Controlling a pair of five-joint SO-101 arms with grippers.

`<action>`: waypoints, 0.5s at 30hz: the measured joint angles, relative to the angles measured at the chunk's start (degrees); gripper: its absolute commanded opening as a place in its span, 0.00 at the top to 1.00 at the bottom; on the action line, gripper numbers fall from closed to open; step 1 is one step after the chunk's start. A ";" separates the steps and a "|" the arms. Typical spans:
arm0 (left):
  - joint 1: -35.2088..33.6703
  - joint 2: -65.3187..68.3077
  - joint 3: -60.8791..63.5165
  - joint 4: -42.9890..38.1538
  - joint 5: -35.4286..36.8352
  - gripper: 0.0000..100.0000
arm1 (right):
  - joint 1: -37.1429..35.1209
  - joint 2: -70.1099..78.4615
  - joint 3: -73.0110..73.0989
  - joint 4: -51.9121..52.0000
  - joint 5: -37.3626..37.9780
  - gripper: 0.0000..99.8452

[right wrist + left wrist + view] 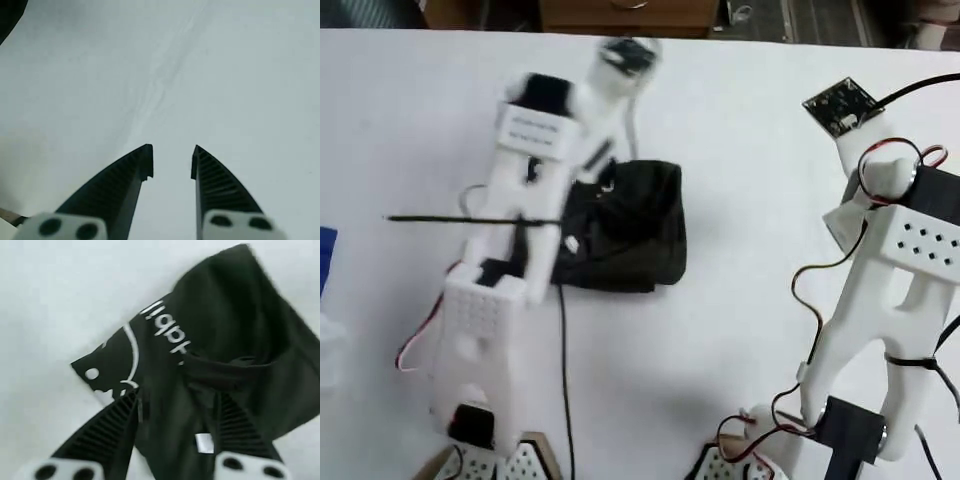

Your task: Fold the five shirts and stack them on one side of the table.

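From the high view, one black shirt [625, 230] lies bunched near the middle of the white worktop [740, 330]. The left arm [520, 200] stretches out over the shirt's near-left part and covers it. The right arm [880, 300] stands well apart from the shirt, at the right side of the worktop. A thin black cable [564, 380] runs from the shirt toward the near edge. A blue item [325, 260] shows at the left edge, too cut off to identify. Brown wooden furniture [630, 15] stands beyond the far edge.

The left wrist view adds detail the high view hides. The shirt carries white print and a small white tag, and it lies in loose folds. The left claw [176, 400] is spread wide just over the cloth, with dark fabric between its two ribbed fingers [112, 425]. Whether they touch the cloth cannot be told.

In the right wrist view, the right claw [171, 162] has its tips parted with nothing between them, above bare white surface. A dark shape [7, 15] sits in one corner, unclear what it is.
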 measured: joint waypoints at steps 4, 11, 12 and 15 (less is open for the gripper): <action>-2.29 3.87 2.73 -0.09 -0.97 0.77 | 0.00 0.00 0.00 -1.41 0.00 0.86; -1.58 11.34 2.81 -4.04 -0.97 0.77 | 0.00 0.00 0.00 -1.58 0.18 0.86; -1.14 11.87 2.81 -4.22 -0.97 0.77 | 0.00 0.00 0.00 -1.58 0.18 0.86; 0.70 12.04 2.81 -4.22 -0.97 0.77 | 0.00 0.00 0.00 -1.58 0.18 0.86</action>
